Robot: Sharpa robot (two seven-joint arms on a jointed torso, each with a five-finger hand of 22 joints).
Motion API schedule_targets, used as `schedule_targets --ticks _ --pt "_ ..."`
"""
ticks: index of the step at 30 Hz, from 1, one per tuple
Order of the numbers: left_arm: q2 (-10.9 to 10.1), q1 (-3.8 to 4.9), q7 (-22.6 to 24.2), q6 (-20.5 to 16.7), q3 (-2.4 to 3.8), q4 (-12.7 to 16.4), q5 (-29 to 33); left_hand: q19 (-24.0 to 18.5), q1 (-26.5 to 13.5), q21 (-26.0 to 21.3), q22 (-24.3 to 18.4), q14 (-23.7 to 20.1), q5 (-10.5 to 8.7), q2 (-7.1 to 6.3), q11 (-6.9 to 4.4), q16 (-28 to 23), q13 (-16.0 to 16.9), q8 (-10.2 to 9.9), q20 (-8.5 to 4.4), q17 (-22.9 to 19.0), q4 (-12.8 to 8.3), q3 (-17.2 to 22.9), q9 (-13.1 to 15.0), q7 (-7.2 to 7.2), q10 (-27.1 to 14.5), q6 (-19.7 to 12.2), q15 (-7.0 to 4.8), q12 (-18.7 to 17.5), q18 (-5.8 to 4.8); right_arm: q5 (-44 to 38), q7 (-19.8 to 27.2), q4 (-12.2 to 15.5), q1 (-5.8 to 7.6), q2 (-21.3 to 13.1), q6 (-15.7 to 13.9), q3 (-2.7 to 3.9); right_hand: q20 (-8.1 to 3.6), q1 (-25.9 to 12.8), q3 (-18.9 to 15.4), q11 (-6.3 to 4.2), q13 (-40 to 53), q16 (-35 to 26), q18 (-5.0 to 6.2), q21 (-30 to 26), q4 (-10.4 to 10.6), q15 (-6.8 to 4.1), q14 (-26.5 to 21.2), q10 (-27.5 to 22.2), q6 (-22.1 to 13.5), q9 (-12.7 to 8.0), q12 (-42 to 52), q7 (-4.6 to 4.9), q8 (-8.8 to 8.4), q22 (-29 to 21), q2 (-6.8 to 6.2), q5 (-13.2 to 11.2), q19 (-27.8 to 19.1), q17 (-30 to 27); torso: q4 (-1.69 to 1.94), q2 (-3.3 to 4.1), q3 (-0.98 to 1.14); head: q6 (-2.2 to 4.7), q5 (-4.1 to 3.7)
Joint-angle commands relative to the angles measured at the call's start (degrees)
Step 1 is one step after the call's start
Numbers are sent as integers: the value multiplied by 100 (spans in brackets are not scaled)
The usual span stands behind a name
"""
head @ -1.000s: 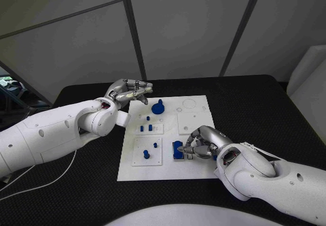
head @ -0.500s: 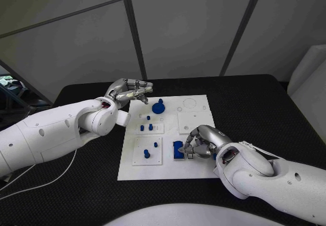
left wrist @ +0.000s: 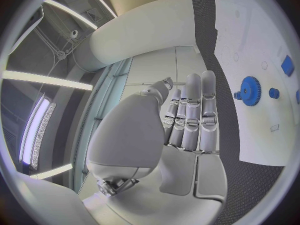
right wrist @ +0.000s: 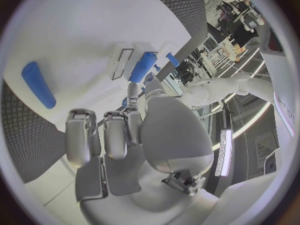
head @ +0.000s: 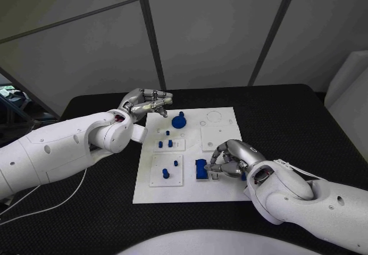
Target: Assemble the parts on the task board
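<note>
The right hand (head: 230, 158) curls its fingers beside the blue block (head: 201, 169) on the task board (head: 218, 188), whether grasping cannot be told; small, rigid, light, it looks best pinched at its sides, while the left hand (head: 145, 102) hovers partly open, holding nothing.

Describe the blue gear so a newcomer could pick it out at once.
Find the white task board in the middle of the black table. At its far end, near the left hand, sits the blue gear: a round toothed disc, wider than the small blue pegs nearby.
</note>
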Motion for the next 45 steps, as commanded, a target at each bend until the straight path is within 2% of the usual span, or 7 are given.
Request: schedule_targets --ticks 1,5,10,14,22,34,45 --pt "-6 8 33 58 2 10 18 -20 20 -14 8 -22 -5 52 11 -19 8 28 -12 -10 4 39 7 -3 -42 -45 14 22 -70 391 638 158 13 -247 -449 108 36 -26 -7 86 189 -46 -21 -52 66 74 440 -10 -148 -80 -56 82 -174 983 70 136 173 618 1 -1 -2 36 -38" --pt "-12 7 34 56 2 6 18 -20 20 -14 8 -22 -5 52 11 -19 8 28 -12 -10 4 39 7 -3 -42 -45 14 22 -70 548 756 326 17 -690 -372 193 118 -52 -67 171 173 -67 -12 -76 167 151 433 -26 -174 -216 -92 169 -480 959 65 331 151 589 -24 -11 -3 66 -81" --pt "-19 7 36 53 2 6 18 -20 20 -14 8 -22 -5 52 11 -19 8 28 -12 -10 4 39 7 -3 -42 -45 14 22 -70 422 817 362 20 -1134 -158 226 165 -97 -136 213 217 -34 -24 -43 283 192 446 5 -162 -338 -59 223 -776 1002 92 489 187 646 -38 -17 -11 90 -166" --pt "-14 6 40 54 2 0 18 -20 20 -14 8 -22 -5 52 11 -19 8 28 -12 -10 4 39 7 -3 -42 -45 14 22 -70 88 764 370 17 -1421 -38 235 186 -84 -218 224 237 -24 -27 -31 357 205 449 21 -51 -404 -50 230 -954 1019 96 634 200 663 -77 -14 10 106 -216" --pt "-1 -5 40 64 1 -6 18 -20 20 -14 8 -22 -5 52 11 -19 8 28 -12 -10 4 39 7 -3 -42 -45 14 22 -70 -341 474 325 3 -1520 346 219 166 -57 -331 173 241 -30 -29 -24 439 169 447 34 251 -417 -63 166 -1025 1031 69 676 207 656 -131 1 32 103 -250" --pt "-10 -21 42 70 1 4 18 -20 20 -14 8 -22 -5 52 11 -19 8 28 -12 -10 4 39 7 -3 -42 -45 14 22 -70 -580 185 149 -283 -1247 771 198 149 -94 -438 154 227 -41 -25 -36 529 153 442 24 360 -416 -93 142 -1074 1020 11 676 196 641 -82 -7 10 53 -269" --pt "-35 -23 42 71 1 5 18 -20 20 -14 8 -22 -5 52 11 -19 8 28 -12 -10 4 39 7 -3 -42 -45 14 22 -70 -722 17 77 -402 -1122 982 197 134 -45 -462 127 229 -41 -25 -38 554 133 443 25 472 -391 -100 107 -1060 1020 22 680 195 645 -99 -7 8 38 -244"
